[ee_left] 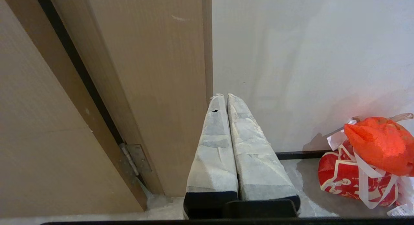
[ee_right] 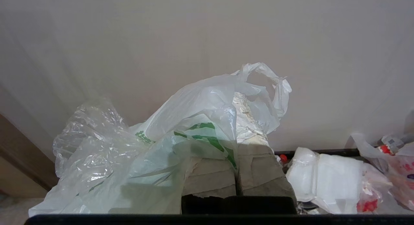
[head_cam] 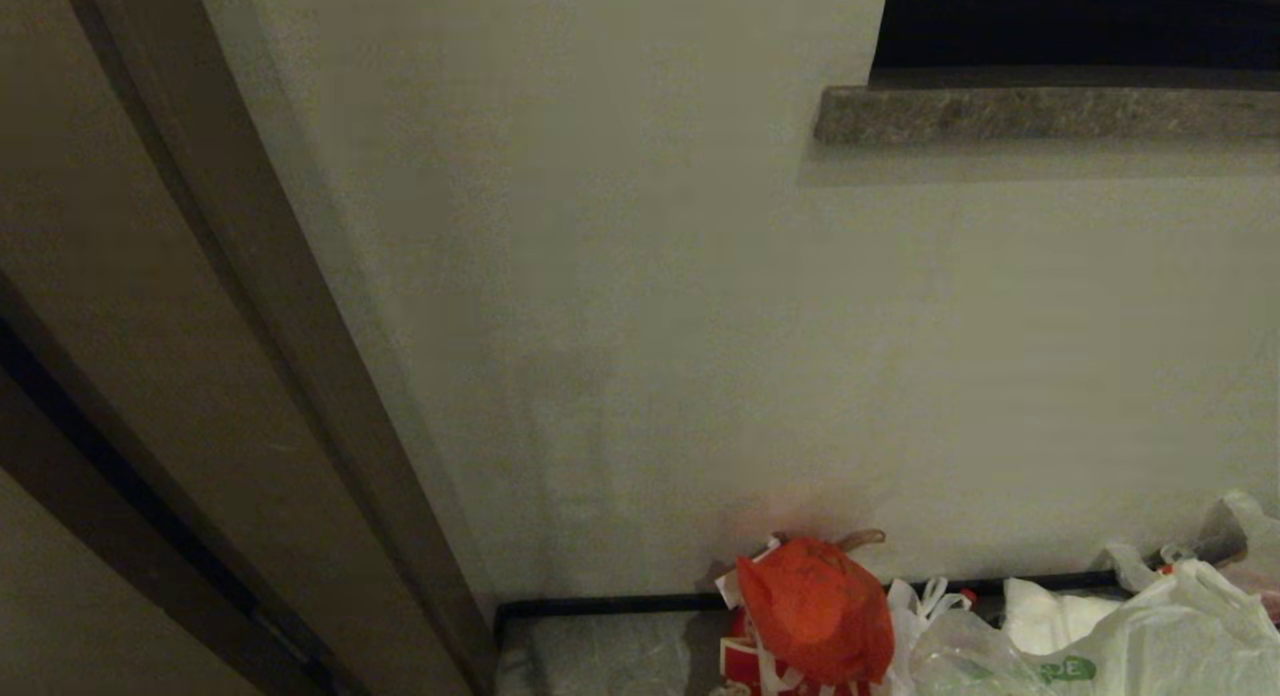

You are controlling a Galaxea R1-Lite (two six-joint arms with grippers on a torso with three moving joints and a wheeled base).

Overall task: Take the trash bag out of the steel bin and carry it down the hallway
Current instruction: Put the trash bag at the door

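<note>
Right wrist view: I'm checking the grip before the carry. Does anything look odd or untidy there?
The trash bag is draped over the right gripper, bunched around its shut fingers with a loop handle sticking up. More bags lie heaped against the wall. In the left wrist view, one wrapped finger has a small dark hole near its tip.

Room inventory, as I am facing it. Pale beige wall (head_cam: 640, 306): it is filling most of my view, plain and matte, with soft shadow lying across it. Brown wooden door frame (head_cam: 270, 306): it is slanting down the left side, with a dark gap running along it. Metal hinge (ee_left: 137, 158): it is sitting low on the frame beside the door panel (ee_left: 35, 121). Grey speckled stone sill (head_cam: 1045, 114): it is jutting from the wall at upper right, under a dark window opening (head_cam: 1080, 21). Dark skirting (head_cam: 600, 606): it is running along the wall's foot. Grey marbled floor (head_cam: 610, 656): a small patch is showing below it.
</note>
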